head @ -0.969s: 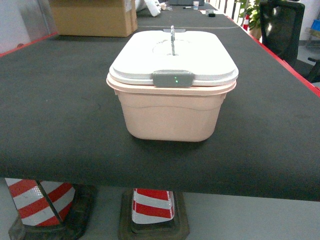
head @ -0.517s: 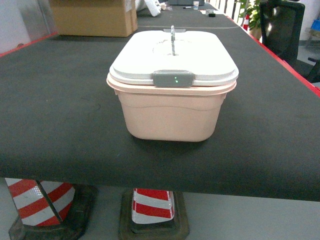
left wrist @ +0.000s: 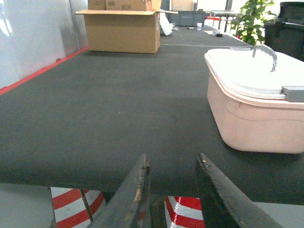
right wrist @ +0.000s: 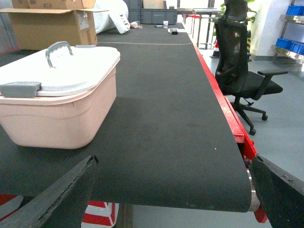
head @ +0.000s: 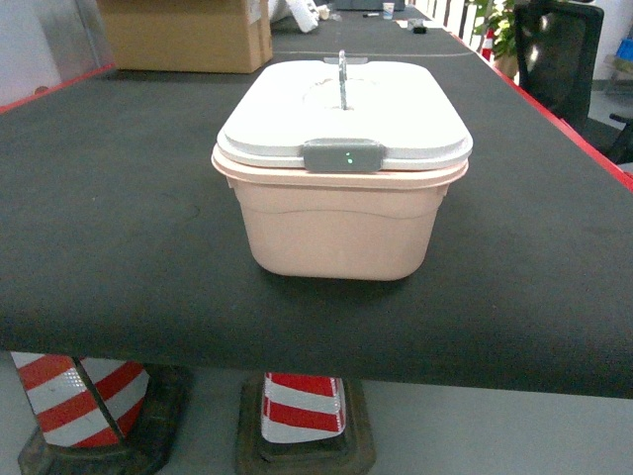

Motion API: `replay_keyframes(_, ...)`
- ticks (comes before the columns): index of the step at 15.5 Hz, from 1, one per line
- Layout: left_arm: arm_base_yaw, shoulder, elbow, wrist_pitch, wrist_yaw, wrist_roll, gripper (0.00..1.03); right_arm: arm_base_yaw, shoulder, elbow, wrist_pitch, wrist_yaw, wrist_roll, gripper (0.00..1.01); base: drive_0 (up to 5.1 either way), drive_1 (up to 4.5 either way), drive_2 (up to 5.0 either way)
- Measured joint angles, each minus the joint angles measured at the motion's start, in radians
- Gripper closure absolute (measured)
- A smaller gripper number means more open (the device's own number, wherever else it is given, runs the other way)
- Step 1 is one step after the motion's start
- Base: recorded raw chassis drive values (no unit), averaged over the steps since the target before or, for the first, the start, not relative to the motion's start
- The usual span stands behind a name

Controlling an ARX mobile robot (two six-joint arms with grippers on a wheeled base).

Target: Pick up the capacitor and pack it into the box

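Note:
The box (head: 341,228), a salmon-pink tub, stands in the middle of the black table with its white lid (head: 346,109) down and its grey latch (head: 343,155) facing me. The left wrist view has the box (left wrist: 251,118) at its right; the right wrist view has the box (right wrist: 57,118) at its left. My left gripper (left wrist: 173,161) hangs at the table's near edge, left of the box, open with nothing between its fingers. My right gripper (right wrist: 173,161) is wide open and empty, to the right of the box. No capacitor is in view. Neither gripper shows in the head view.
A brown cardboard carton (head: 183,35) stands at the far left of the table. Red-and-white traffic cones (head: 302,406) stand under the near edge. A red strip (right wrist: 223,104) runs along the table's right side, with a black office chair (right wrist: 242,66) beyond it.

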Motion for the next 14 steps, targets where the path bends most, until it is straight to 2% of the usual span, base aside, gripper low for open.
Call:
replay_keyframes(6,0.0,0.0,0.0,0.0,0.0,0.001,0.03,0.0,0.0,0.0,0.0,0.0,0.0,0.03,0.0,0.0,0.0)
replay_keyframes(7,0.0,0.0,0.0,0.0,0.0,0.0,0.06,0.0,0.0,0.0,0.0,0.0,0.0,0.03,0.0,0.0,0.0)
replay_keyframes(14,0.0,0.0,0.0,0.0,0.0,0.0,0.05,0.0,0.0,0.0,0.0,0.0,0.0,0.03,0.0,0.0,0.0)
